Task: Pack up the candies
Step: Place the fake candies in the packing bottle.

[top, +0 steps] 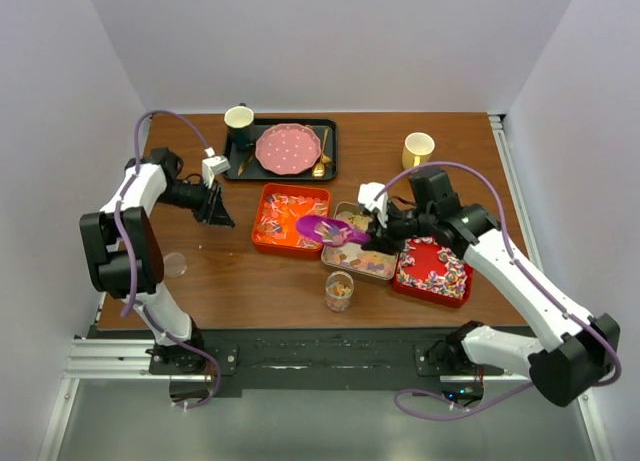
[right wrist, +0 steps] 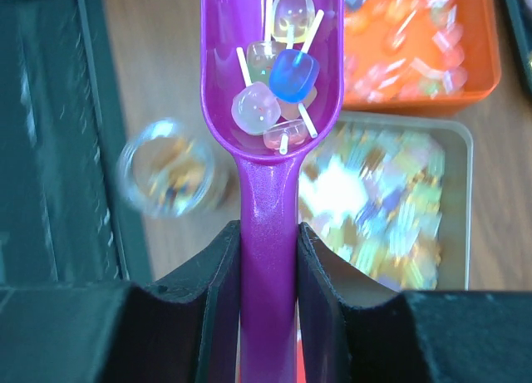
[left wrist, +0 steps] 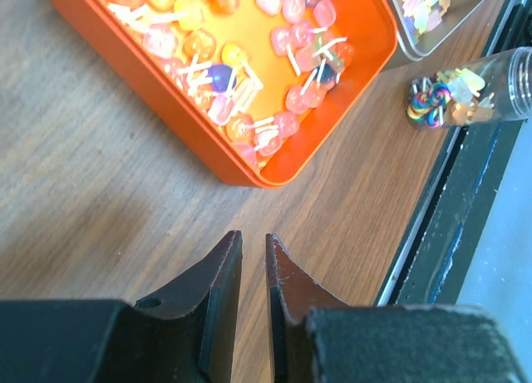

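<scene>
My right gripper (right wrist: pixel 268 233) pinches the handle of the purple scoop (right wrist: pixel 268 192). Its bowl carries a few stick candies (right wrist: pixel 293 74), blue, pink and pale yellow. From above, the bowl seems to hang over the seam between the orange tray (top: pixel 258 236) and the silver tin (right wrist: pixel 461 150). Pastel candies (right wrist: pixel 366 200) fill the tin and swirled candies (top: pixel 435 261) fill the red tray (top: pixel 396 286). A clear cup (left wrist: pixel 490 84) near the front edge holds a few sweets. My left gripper (left wrist: pixel 253 238) hangs over bare table (left wrist: pixel 100 192) beside the orange tray, fingers a thin slit apart, gripping nothing.
</scene>
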You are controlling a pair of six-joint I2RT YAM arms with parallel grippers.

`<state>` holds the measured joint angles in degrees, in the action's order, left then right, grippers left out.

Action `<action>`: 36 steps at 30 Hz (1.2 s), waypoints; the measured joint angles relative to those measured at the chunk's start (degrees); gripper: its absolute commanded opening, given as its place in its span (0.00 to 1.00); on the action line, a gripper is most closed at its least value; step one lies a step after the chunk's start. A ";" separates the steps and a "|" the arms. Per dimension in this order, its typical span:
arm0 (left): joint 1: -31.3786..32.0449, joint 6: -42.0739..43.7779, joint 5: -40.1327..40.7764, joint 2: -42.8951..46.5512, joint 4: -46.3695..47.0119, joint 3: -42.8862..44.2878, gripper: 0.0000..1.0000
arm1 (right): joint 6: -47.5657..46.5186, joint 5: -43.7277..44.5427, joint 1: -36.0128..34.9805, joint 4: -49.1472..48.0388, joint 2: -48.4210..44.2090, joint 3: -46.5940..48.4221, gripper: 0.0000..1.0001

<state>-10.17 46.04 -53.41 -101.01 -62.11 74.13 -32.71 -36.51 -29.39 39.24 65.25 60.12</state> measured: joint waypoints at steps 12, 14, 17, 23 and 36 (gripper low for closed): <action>0.00 -2.47 -1.53 4.61 4.17 -2.38 0.22 | -22.51 7.15 1.05 31.30 -3.76 4.22 0.00; 0.00 -2.86 -1.86 5.07 4.61 -2.38 0.22 | -25.05 8.00 1.07 33.48 -3.63 5.92 0.00; 0.00 -3.06 -2.29 5.16 5.22 -2.64 0.22 | -28.70 9.29 1.07 35.52 -3.30 7.67 0.00; 0.00 -3.67 -3.04 5.16 6.16 -2.93 0.22 | -35.98 12.50 1.07 37.24 -1.07 8.76 0.00; 0.00 -6.47 -4.70 6.75 9.16 -6.32 0.21 | -42.71 18.10 0.90 37.92 4.04 15.56 0.00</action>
<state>-10.17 39.57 -58.11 -94.26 -52.95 67.81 -75.42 -18.41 -28.49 77.17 69.30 75.68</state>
